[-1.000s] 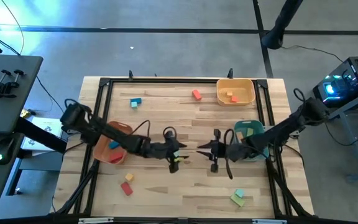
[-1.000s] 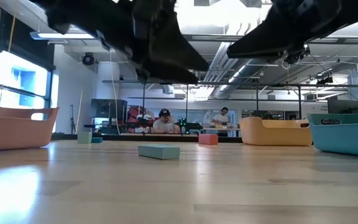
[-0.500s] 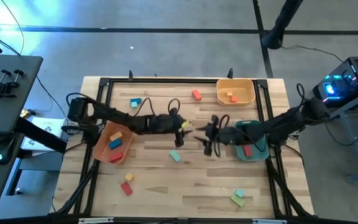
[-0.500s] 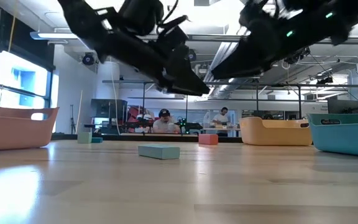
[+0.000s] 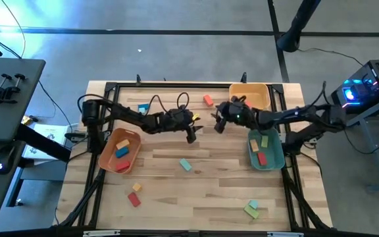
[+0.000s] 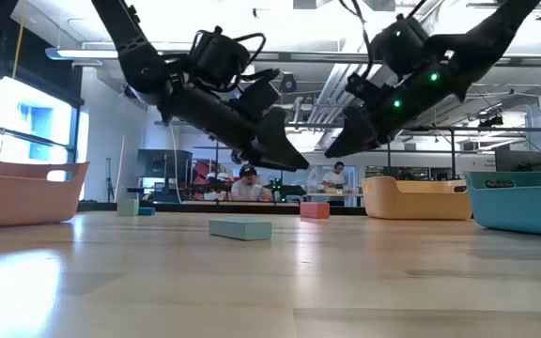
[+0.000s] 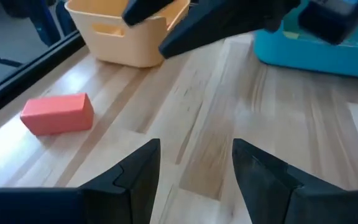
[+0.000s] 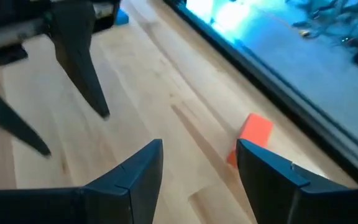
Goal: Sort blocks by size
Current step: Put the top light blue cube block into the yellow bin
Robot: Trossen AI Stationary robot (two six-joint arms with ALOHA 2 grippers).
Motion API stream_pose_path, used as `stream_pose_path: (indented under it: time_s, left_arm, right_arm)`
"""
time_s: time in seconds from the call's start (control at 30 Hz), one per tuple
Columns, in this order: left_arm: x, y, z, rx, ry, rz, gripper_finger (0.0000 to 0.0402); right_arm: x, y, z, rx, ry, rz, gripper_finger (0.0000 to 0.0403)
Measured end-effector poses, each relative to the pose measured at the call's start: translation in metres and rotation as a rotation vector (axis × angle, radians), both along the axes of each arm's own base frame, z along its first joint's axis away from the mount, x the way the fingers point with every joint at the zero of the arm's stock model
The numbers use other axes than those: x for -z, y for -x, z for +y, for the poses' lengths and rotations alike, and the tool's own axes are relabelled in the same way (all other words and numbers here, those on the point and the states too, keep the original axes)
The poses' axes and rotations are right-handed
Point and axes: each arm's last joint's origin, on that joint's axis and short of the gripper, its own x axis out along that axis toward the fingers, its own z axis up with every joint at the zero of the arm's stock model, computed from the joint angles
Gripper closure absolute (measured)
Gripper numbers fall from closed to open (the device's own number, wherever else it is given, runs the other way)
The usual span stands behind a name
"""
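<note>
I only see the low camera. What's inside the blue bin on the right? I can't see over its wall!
Observer: From above, the teal bin holds a red block and two yellowish ones.
Operator: Are the arms holding anything?
Observer: No. The wrist views show the left jaws and the right jaws open, with only bare wood between them.
Operator: Any blocks hiding behind my camera?
Observer: Yes, a light green block lies near the table's front right corner.

Left hand (image 5: 191, 136) and right hand (image 5: 218, 124), both spread empty, raised mid-table.
</note>
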Motion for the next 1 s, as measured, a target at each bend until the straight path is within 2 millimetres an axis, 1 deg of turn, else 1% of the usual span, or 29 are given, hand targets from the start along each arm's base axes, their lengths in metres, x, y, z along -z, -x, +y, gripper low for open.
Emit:
stream_pose_path:
  time_s: [0.07,0.17,0.27,0.33,0.43,0.6,0.7,0.77,0.83,0.9,1.0]
  left_arm:
    - [0.002,0.005,-0.001,-0.010,0.013,-0.013,0.0216]
    - [0.003,0.013,-0.002,-0.035,0.057,-0.010,0.0216]
    - [-0.002,0.026,-0.004,-0.061,0.110,-0.003,0.0216]
    - [-0.010,0.035,-0.008,-0.099,0.143,0.007,0.0216]
    - [-0.020,0.049,-0.019,-0.215,0.153,0.058,0.0216]
    - [-0.039,0.075,-0.037,-0.420,0.101,0.129,0.0216]
    - [-0.048,0.091,-0.042,-0.513,0.110,0.159,0.0216]
    - [-0.052,0.101,-0.038,-0.587,0.138,0.179,0.0216]
    - [-0.052,0.112,-0.029,-0.662,0.148,0.231,0.0216]
    - [-0.050,0.122,-0.016,-0.743,0.167,0.278,0.0216]
    - [-0.044,0.136,0.009,-0.855,0.224,0.360,0.0216]
  right_arm:
    - [0.004,0.000,-0.004,-0.016,-0.023,0.006,0.0203]
    - [0.012,-0.004,-0.003,-0.021,-0.046,0.011,0.0203]
    - [0.018,-0.009,0.004,-0.043,-0.070,0.014,0.0203]
    - [0.020,-0.011,0.012,-0.095,-0.073,0.030,0.0203]
    - [0.017,-0.014,0.025,-0.174,-0.064,0.026,0.0203]
    - [0.008,-0.013,0.047,-0.259,-0.047,0.021,0.0203]
    - [0.002,-0.010,0.058,-0.295,-0.028,0.035,0.0203]
    - [-0.002,-0.007,0.065,-0.300,-0.017,0.045,0.0203]
    - [-0.003,-0.004,0.071,-0.304,-0.005,0.064,0.0203]
    - [-0.005,-0.002,0.077,-0.309,0.010,0.077,0.0203]
    - [-0.007,0.001,0.086,-0.328,0.024,0.092,0.0203]
